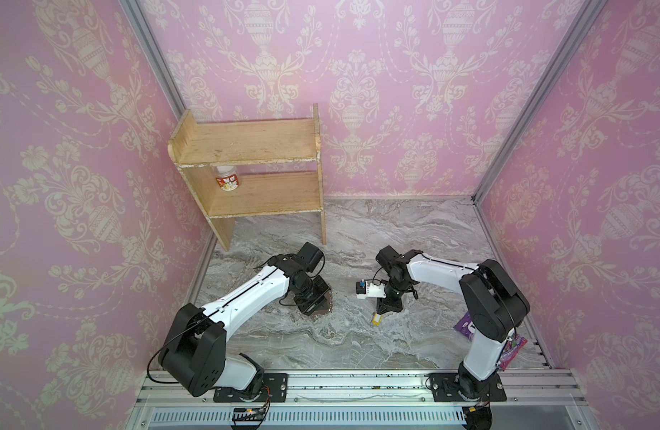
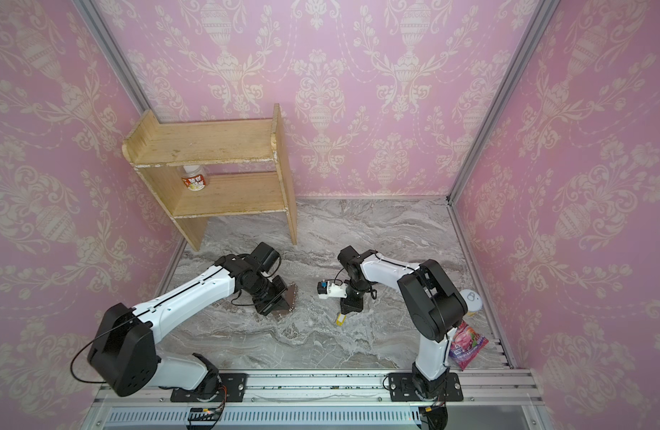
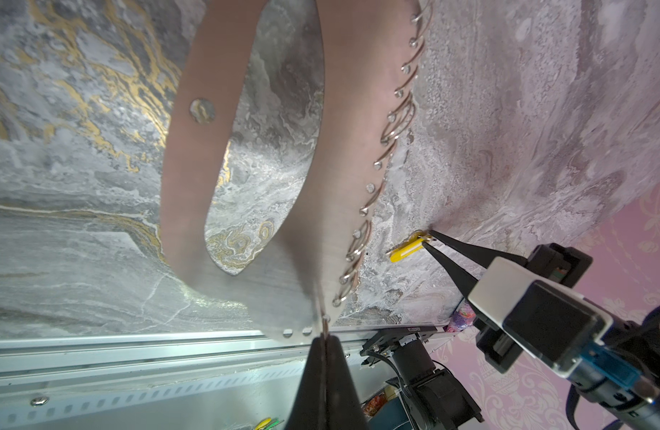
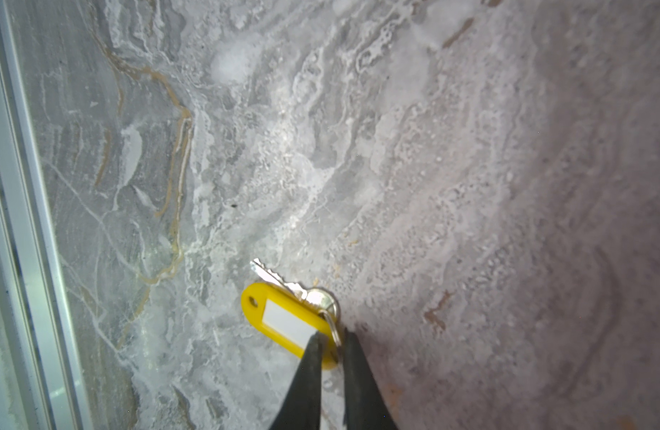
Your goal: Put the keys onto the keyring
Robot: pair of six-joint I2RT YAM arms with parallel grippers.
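- The right gripper sits closest in the right wrist view. Its two dark fingers stand close together with a thin gap, tips down at the table.
- In that gap is the ring end of the keys. One fingertip overlaps the yellow tag's pale label and the other is just beside the small split ring. I cannot tell whether the fingers actually press it.
- The keys lie flat on the table. The tag stretches away from the fingertips, and the silver blade points further away beyond it.
- The left gripper has its fingers pressed together, pinching a corner of the keyring by its thin edge.
- From that pinch the grey plate runs away from the left gripper, and the table shows through its oval cut-out. The row of silver rings lines the edge that faces the right gripper.
- In the left wrist view the keys lie near that ringed edge but apart from it, with the right gripper's tips at their far end.
- In both top views the keys lie right under the right gripper. The keyring juts out from under the left gripper, and the two grippers are near each other but apart.
- Beyond the left gripper, a wooden shelf stands against the back wall with a jar on its lower board.
- A purple packet lies by the right arm's base.
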